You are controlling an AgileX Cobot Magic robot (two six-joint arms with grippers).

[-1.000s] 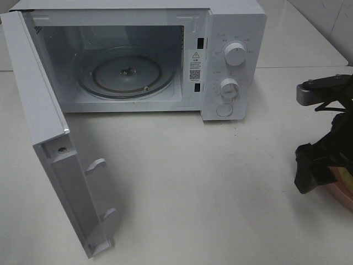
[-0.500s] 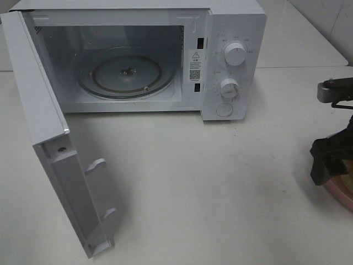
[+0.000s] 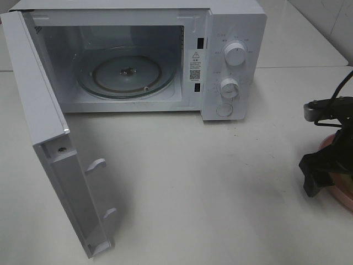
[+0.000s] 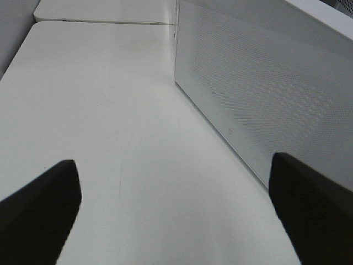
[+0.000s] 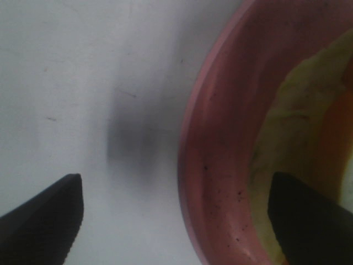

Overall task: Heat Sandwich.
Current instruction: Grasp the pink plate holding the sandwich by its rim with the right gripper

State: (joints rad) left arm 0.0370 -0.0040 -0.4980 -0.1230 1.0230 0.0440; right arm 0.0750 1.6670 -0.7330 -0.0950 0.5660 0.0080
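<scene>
The sandwich lies on the pink plate, well to the right of the open white microwave on the surface. The right pincer hangs wide and empty over the plate's microwave-side rim. The left pincer, wide and empty too, sits just beside the microwave's door.

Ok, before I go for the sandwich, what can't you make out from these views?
- Sandwich: right wrist view is blurred and crops it; in the high view the right tool and arm cover it.
- Plate: mostly past the high view's right edge.
- Left tool: outside the high view; where it sits is unclear.
- Markings round the microwave dials: too small in the high view.
</scene>
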